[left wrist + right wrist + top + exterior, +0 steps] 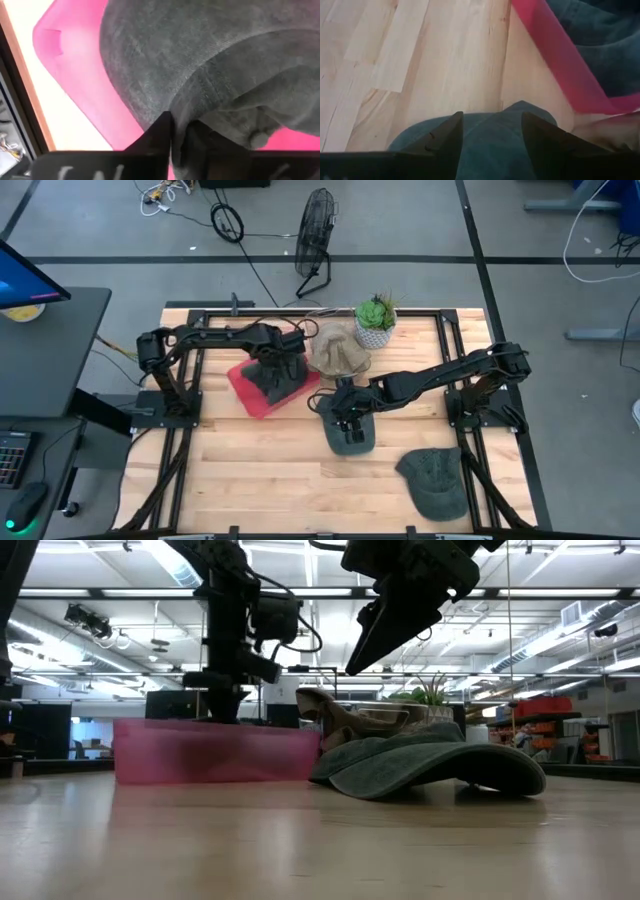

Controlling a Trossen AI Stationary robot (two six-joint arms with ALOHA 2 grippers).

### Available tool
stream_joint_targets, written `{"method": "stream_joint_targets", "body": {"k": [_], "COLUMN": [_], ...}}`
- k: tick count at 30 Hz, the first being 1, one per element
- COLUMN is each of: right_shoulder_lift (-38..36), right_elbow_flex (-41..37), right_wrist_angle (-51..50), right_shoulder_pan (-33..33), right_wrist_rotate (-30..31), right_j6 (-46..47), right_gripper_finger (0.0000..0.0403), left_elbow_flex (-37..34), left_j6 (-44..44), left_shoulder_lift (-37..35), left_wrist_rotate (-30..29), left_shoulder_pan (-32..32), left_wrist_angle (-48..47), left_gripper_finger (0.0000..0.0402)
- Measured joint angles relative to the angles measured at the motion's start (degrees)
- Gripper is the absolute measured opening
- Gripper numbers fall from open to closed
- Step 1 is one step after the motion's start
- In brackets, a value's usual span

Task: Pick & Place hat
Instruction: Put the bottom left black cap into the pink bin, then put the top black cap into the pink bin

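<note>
While the left gripper (275, 370) sits low in the pink bin (243, 387) at centre-left of the high view, its fingers (159, 135) are pressed into a dark grey hat (210, 65) lying inside that bin; they appear nearly closed on a fold of the fabric, though whether they truly have hold of it cannot be told. The right gripper (345, 412), at centre of the high view, hangs parted and empty above a second dark hat (349, 432) that rests on the table just lower right of the bin (the low view shows the fingers clear of the cloth).

Judged progress: one hat is already in the bin. Three appear to remain outside it: the dark hat under the right gripper, a tan hat (338, 350) touching the bin's upper right corner, and a green cap (436, 478) well apart at lower right. The work looks roughly a quarter done.

The surface is a pale wooden table (260, 470) edged by black frame rails. A potted plant (376, 322) stands at its upper middle, just beside the tan hat. Beyond lies grey floor, with a fan (316, 240) and cables at top, and a desk with a monitor (25, 275) at upper left.
</note>
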Motion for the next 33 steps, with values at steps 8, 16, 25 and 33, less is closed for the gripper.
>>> {"method": "stream_joint_targets", "body": {"k": [8, 16, 25, 33], "right_shoulder_lift": [0.0, 0.0, 0.0, 0.3], "right_elbow_flex": [0.0, 0.0, 0.0, -3.7], "right_wrist_angle": [-0.9, -1.7, -5.1, -6.7], "right_shoulder_pan": [0.2, 1.8, 5.3, 4.2], "right_wrist_rotate": [0.0, 0.0, 0.1, 5.9], "right_j6": [3.3, 4.1, 7.1, 10.1], "right_gripper_finger": [0.0205, 0.0205, 0.0205, 0.0205], "left_elbow_flex": [-2.1, -2.1, -2.1, -2.1], "left_j6": [0.5, 1.8, -2.1, -12.5], "left_shoulder_lift": [3.2, 2.0, -5.5, -12.2], "left_wrist_rotate": [-2.0, -14.1, -12.7, -1.5], "left_shoulder_pan": [4.3, 7.3, 3.3, -3.1], "left_wrist_angle": [1.6, 1.3, -1.4, 0.7], "left_gripper_finger": [0.0152, 0.0217, 0.0204, 0.0193]}}
